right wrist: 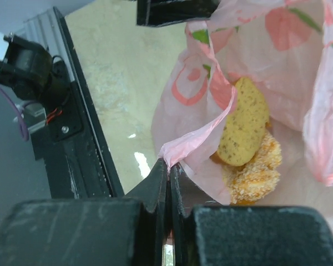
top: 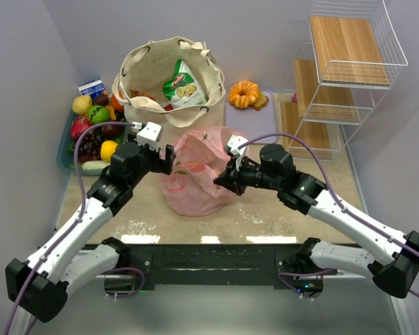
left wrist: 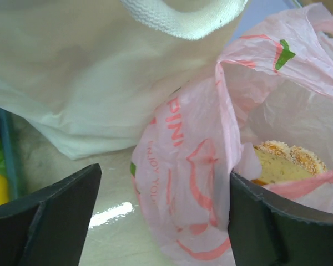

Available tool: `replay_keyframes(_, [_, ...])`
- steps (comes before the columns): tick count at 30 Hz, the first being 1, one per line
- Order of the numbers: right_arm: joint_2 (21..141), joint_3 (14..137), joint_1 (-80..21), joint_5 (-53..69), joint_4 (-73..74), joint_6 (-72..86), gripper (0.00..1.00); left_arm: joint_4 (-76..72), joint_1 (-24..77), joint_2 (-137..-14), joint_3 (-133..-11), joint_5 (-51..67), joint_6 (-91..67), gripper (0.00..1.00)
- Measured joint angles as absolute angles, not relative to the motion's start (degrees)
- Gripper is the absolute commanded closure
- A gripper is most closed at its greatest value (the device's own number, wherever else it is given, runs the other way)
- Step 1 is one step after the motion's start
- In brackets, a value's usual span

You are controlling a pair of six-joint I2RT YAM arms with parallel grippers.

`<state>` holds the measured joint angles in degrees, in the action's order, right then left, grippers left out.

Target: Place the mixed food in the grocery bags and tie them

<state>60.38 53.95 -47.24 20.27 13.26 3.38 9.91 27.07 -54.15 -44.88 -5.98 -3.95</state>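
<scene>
Well, the pink bag [top: 195,174] is slumped on the tabletop [top: 258,213] between the two arms, its mouth sagging open, and each arm reaches at it from its own side. The right fingers [right wrist: 167,169] are pinched tight on a fold of the bag's rim. I'd say that is to hold the mouth up, or to gather the film for a knot. Inside the bag, just beyond that pinch, lie a flat speckled pastry [right wrist: 247,124] and a crumbed orange one [right wrist: 254,173], touching each other.

The left fingers [top: 167,160] stand wide apart at the bag's opposite side, straddling its wall without clamping it. To my eye they are lined up to take the other rim, so the two arms can draw the mouth together.

Close behind the bag stands the canvas tote [top: 143,105], though I cannot tell whether they touch. A green and white snack packet [top: 185,85] pokes up inside it. Behind the bag and off to its right, well apart, the ring cake [top: 244,93] sits on a pale mat [top: 262,118], not yet bagged. So packing looks unfinished to me. Film this thin could slip or tear under a hard pull.
</scene>
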Motion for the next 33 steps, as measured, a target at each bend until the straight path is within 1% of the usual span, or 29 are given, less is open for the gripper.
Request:
replay_keyframes(1, [60.1,54.7,-47.2,19.4,13.3,3.4,1.0,9.5,26.8,-52.6,-44.4,-5.9,-3.4,0.0])
replay_keyframes(4, [59.4,56.6,-47.2,16.4,12.8,3.4,1.0,7.9,24.9,-47.2,-42.7,-5.4,-2.7,0.0])
replay_keyframes(7, [59.2,57.0,-47.2,14.9,12.0,3.4,1.0,6.0,19.4,-44.2,-42.3,-5.3,-3.4,0.0])
replay_keyframes(9, [59.4,57.0,-47.2,14.4,12.0,3.4,1.0,4.7,14.6,-45.0,-42.3,-5.4,-4.3,0.0])
replay_keyframes(13, [60.4,57.0,-47.2,14.4,11.4,3.9,1.0,5.0,4.6,-51.5,-42.7,-5.6,-6.8,0.02])
replay_keyframes(16, [60.6,57.0,-47.2,14.5,11.0,4.3,1.0,6.0,-1.8,-56.9,-42.8,-5.0,-7.9,0.05])
replay_keyframes(19, [60.6,57.0,-47.2,14.7,10.4,4.8,1.0,7.9,-6.3,-63.3,-45.0,-5.2,-7.9,0.07])
replay_keyframes(24, [60.6,57.0,-47.2,15.7,9.6,5.2,1.0,9.0,-10.2,-72.0,-48.6,-4.2,-7.9,0.13])
replay_keyframes(31, [60.6,57.0,-47.2,16.3,9.0,5.6,1.0,9.7,-10.8,-81.8,-53.3,-1.9,-7.3,0.19])
replay_keyframes(33, [60.6,57.0,-47.2,16.4,8.9,5.9,1.0,10.0,-10.9,-84.1,-54.3,-1.5,-6.8,0.25])
